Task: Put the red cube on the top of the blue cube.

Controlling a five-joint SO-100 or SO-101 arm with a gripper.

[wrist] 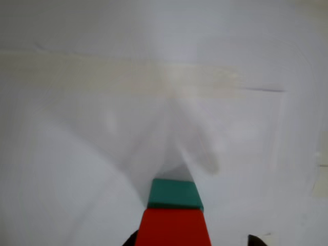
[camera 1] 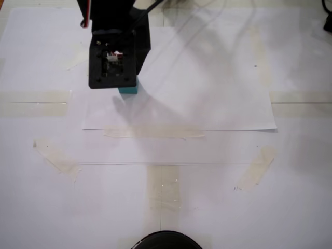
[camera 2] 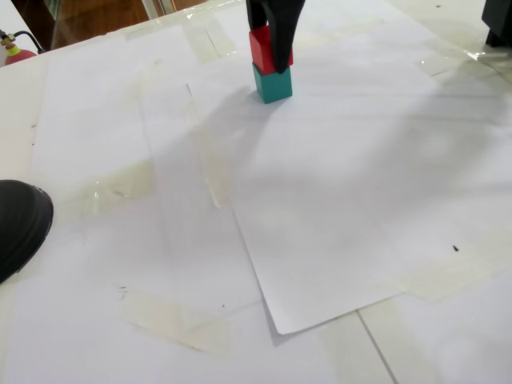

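The red cube [camera 2: 261, 48] rests on top of the blue cube [camera 2: 274, 85], a teal block on the white paper at the far side of one fixed view. My gripper [camera 2: 272, 54] comes down from above with its black fingers [camera 2: 278, 32] opening at the red cube's sides. The wrist view has the red cube [wrist: 173, 228] at the bottom edge with the blue cube [wrist: 175, 193] just beyond it, and dark finger tips [wrist: 130, 241] at the bottom corners. From above, the black arm [camera 1: 114, 46] hides the red cube, and only a corner of the blue cube [camera 1: 128, 91] shows.
White paper sheets [camera 1: 207, 104] taped to the table cover the work area, with tape strips [camera 1: 153, 133] across them. A black round object [camera 1: 166, 241] lies at the near edge; it is also the black round object [camera 2: 20, 224] at the left. A dark object [camera 2: 500, 24] stands at the far right.
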